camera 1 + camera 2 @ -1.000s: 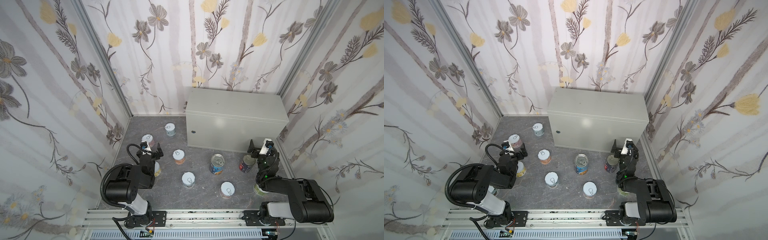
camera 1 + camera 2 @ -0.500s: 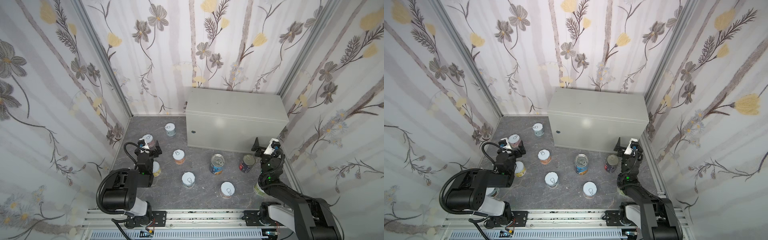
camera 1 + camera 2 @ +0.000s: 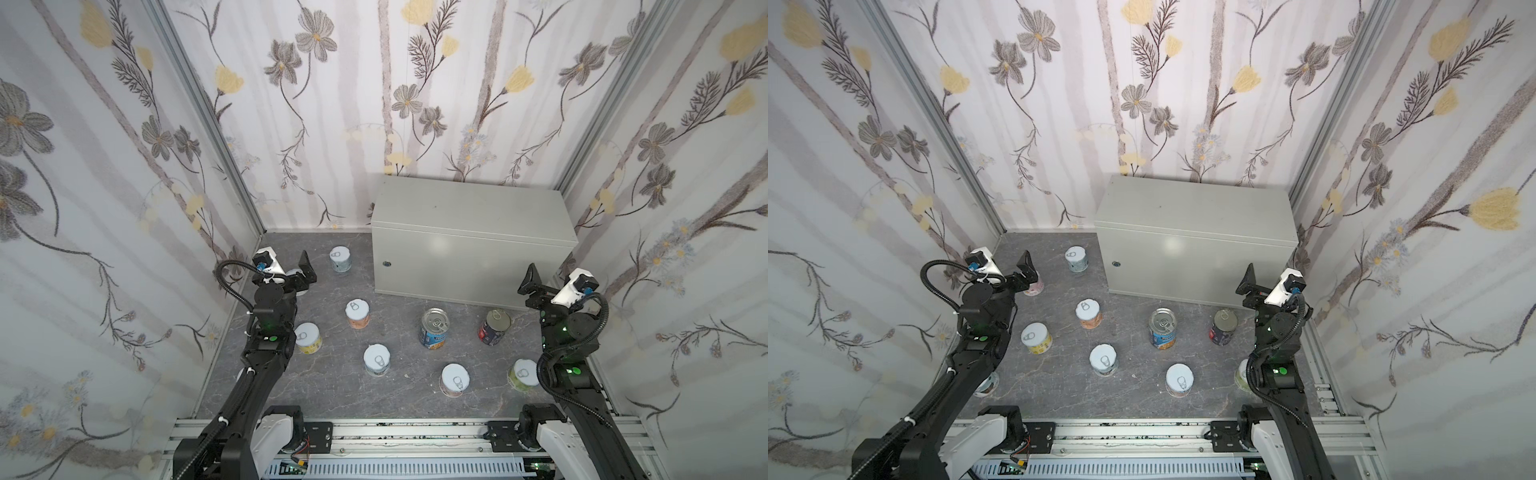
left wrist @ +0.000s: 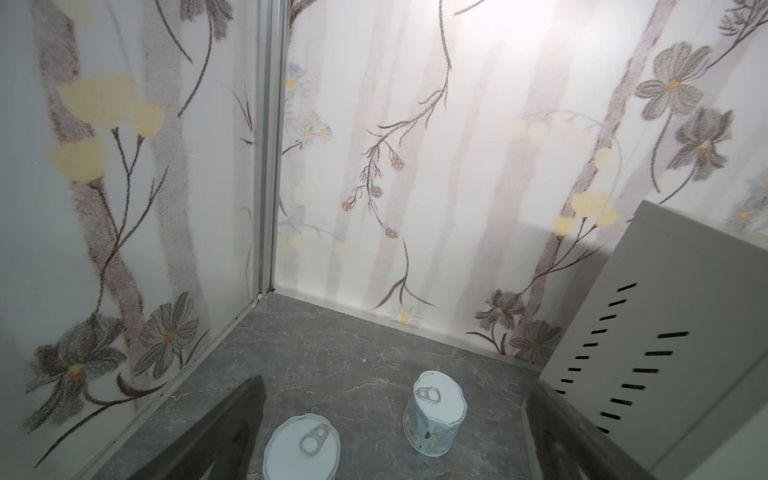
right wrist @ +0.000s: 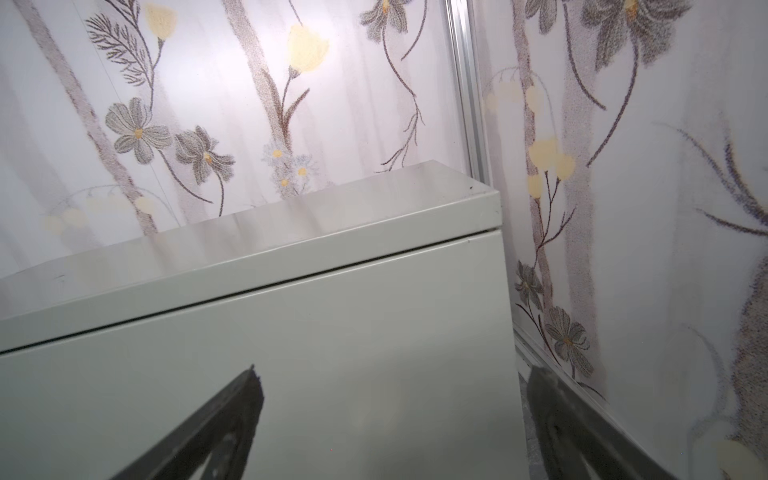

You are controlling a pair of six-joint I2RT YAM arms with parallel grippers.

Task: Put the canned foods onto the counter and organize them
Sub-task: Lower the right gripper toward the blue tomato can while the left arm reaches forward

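Observation:
The counter (image 3: 469, 232) (image 3: 1192, 232) is a light-grey metal box at the back right, its flat top bare. The canned foods stand on the dark marbled floor: a teal can (image 3: 340, 259) (image 4: 436, 415), an orange can (image 3: 357, 313), a yellow can (image 3: 308, 337), a blue soup can (image 3: 434, 328), a navy-and-red can (image 3: 494, 326), a pink can (image 3: 455, 380) and a green can (image 3: 523, 374). My left gripper (image 3: 289, 271) (image 4: 397, 386) hangs open above a white-lidded can (image 4: 301, 446). My right gripper (image 3: 548, 286) (image 5: 395, 374) is open, empty, facing the counter's front.
Floral wallpapered walls close the floor in on three sides. An aluminium rail (image 3: 395, 432) runs along the near edge. One can (image 3: 988, 384) is partly hidden under the left arm. The counter's vented side (image 4: 665, 332) faces the teal can.
Both arms have unfolded and risen. The left gripper went back toward the rear wall, the right one toward the right wall. Both stayed open; no can moved.

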